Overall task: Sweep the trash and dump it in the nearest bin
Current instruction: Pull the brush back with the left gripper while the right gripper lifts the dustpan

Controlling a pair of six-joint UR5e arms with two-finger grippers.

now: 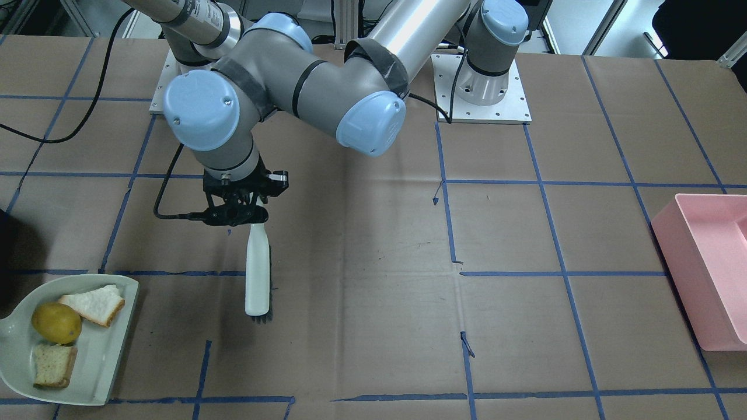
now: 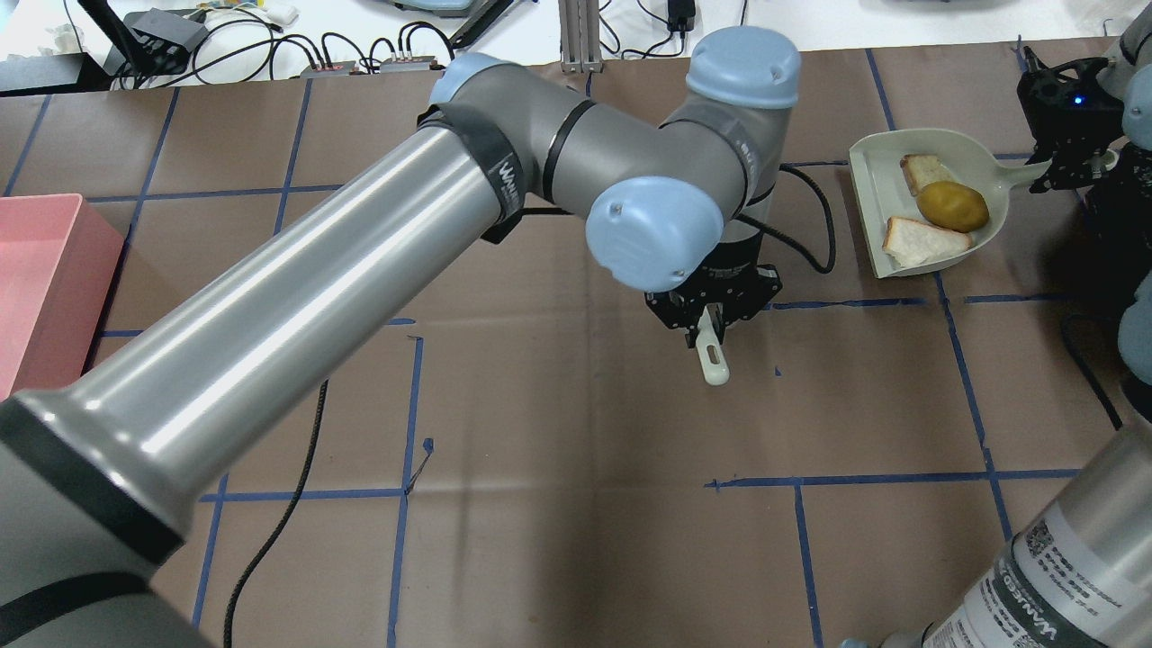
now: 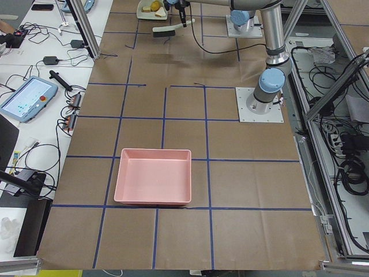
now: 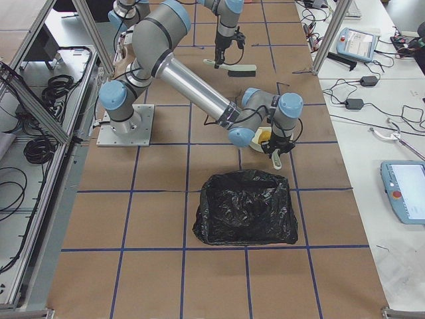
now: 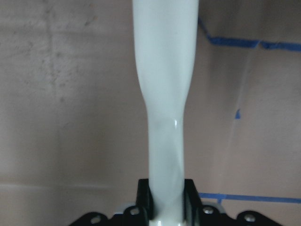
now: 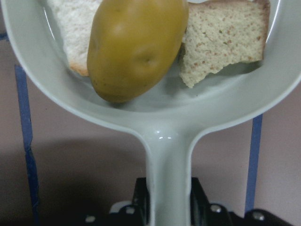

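The trash lies in a pale green dustpan (image 2: 871,202): a yellow lump (image 2: 952,205), a white bread slice (image 2: 922,241) and a tan bread chunk (image 2: 925,169). My right gripper (image 2: 1048,175) is shut on the dustpan's handle (image 6: 168,160), and the wrist view shows the lump (image 6: 136,47) between both bread pieces. My left gripper (image 1: 248,213) is shut on the handle of a white brush (image 1: 257,274). The brush's dark bristles (image 1: 261,318) point down at the table, about a grid square from the dustpan (image 1: 111,361).
A bin lined with a black bag (image 4: 246,206) stands on the table just past the dustpan, at the robot's right end. A pink bin (image 1: 706,274) sits far off at the left end. Blue tape lines cross the brown table, and a black cable (image 2: 279,531) trails over it.
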